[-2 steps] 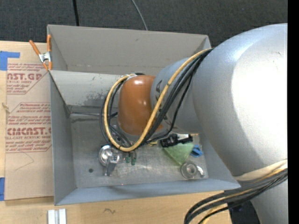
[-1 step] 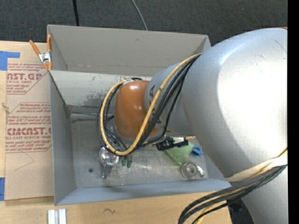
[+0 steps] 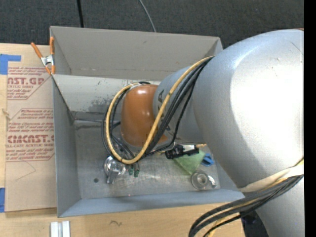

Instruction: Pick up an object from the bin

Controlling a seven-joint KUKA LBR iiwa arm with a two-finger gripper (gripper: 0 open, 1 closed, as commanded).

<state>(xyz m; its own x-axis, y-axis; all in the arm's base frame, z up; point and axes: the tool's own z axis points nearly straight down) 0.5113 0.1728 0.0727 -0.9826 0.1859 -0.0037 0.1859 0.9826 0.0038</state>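
Arm (image 3: 256, 112) low, pincer (image 3: 120, 169) seemingly beneath orange wrist (image 3: 138, 115).

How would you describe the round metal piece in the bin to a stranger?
In the grey metal bin, go to the near corner beside the arm. A small ring lies there, just below a green piece; it is round and silver-grey.

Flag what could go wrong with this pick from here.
1. The cable loop hangs low beside the shiny metal piece on the bin floor; it could snag it.
2. The green thing and blue piece lie partly under the arm; a sideways move may shove them.
3. The round metal part sits close to the front wall, so grasping room looks tight.
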